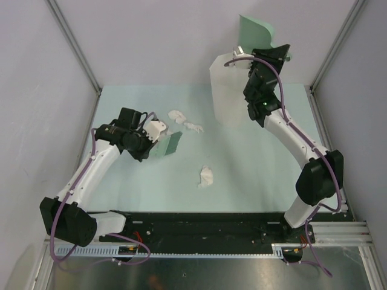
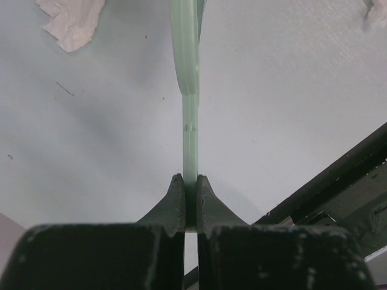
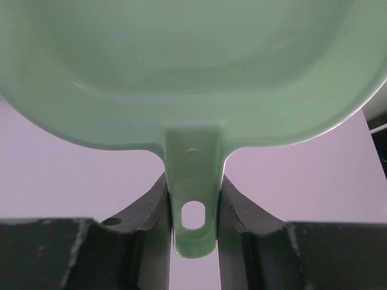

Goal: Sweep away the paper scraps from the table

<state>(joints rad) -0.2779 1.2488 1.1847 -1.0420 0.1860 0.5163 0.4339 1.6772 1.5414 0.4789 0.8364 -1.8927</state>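
Three white paper scraps lie on the mint table (image 1: 254,169): one (image 1: 177,115) and a second (image 1: 193,127) at centre back, a third (image 1: 206,176) nearer the front. My left gripper (image 1: 155,144) is low over the table, just left of the back scraps, shut on a thin green sweeper blade (image 1: 170,145). In the left wrist view the jaws (image 2: 190,181) clamp the blade's handle (image 2: 190,139), with one scrap (image 2: 72,21) at top left. My right gripper (image 1: 261,51) is shut on the green dustpan's (image 1: 255,27) handle (image 3: 193,181) and holds it high over the bin.
A tall white faceted bin (image 1: 230,90) stands at the back right of the table, under the raised dustpan. Grey walls and metal rails close in the table. A black base rail (image 1: 205,226) runs along the near edge.
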